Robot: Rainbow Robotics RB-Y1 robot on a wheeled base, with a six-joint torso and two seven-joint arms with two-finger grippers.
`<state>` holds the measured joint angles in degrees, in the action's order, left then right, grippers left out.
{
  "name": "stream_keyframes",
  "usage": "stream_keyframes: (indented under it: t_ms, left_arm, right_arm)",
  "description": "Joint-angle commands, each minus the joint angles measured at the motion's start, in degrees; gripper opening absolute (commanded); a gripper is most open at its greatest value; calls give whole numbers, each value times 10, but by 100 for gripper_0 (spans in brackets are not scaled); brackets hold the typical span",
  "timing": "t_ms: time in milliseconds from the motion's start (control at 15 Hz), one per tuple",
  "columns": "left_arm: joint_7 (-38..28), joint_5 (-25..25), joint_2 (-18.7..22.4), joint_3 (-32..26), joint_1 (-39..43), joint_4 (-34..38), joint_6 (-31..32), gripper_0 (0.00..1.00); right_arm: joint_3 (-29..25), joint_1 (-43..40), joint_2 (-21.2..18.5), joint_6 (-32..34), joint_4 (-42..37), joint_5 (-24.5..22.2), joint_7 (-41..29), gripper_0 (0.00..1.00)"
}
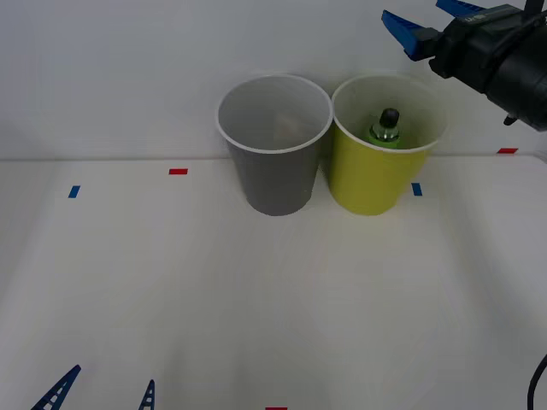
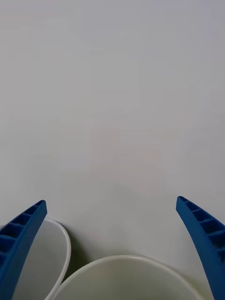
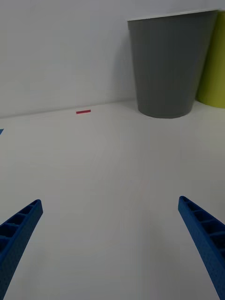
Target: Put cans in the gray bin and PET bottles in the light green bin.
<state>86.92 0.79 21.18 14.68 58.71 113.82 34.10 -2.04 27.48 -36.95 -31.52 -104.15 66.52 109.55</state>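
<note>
step: bottle [image 1: 387,125] sits in green bin [image 1: 369,184], drop looks done | right gripper [image 1: 432,21] upper right, fingers apart, empty | left gripper [image 1: 102,391] lower left, apart, idle | gray bin [image 1: 275,175] centre | next: likely retract right arm

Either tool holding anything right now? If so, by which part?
Nothing held. Right tool open above the light green bin, PET bottle inside it. Left tool open, low over the table.

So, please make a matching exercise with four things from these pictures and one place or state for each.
Things:
1. gray bin
2. PET bottle
3. right claw
4. left claw

Places or states:
A. inside the light green bin
B. open, low at the table's near edge
C. open, raised above the bins
D. beside the light green bin, on its left

Pairs: 1-D, 2-A, 3-C, 4-B
</note>
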Motion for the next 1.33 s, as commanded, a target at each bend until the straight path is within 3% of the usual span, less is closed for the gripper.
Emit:
stream_keyframes:
  t_ms: [67,533,867,1000,1200,1333]
  left_arm:
    - [0,0,0,0,0,0,0,100]
    - [0,0,0,0,0,0,0,100]
    - [0,0,0,0,0,0,0,100]
    - [0,0,0,0,0,0,0,100]
    - [0,0,0,0,0,0,0,100]
    - [0,0,0,0,0,0,0,100]
  right_arm:
    - [-25,-74,2,0,-95,-3,5,93]
    - [-118,-340,-16,28,-324,39,-9,93]
    - [-125,-449,3,67,-382,33,-4,92]
    - [-125,-467,36,66,-393,28,4,93]
    - [-88,-478,79,83,-394,-76,1,93]
    - [-38,-495,83,164,-365,-122,3,93]
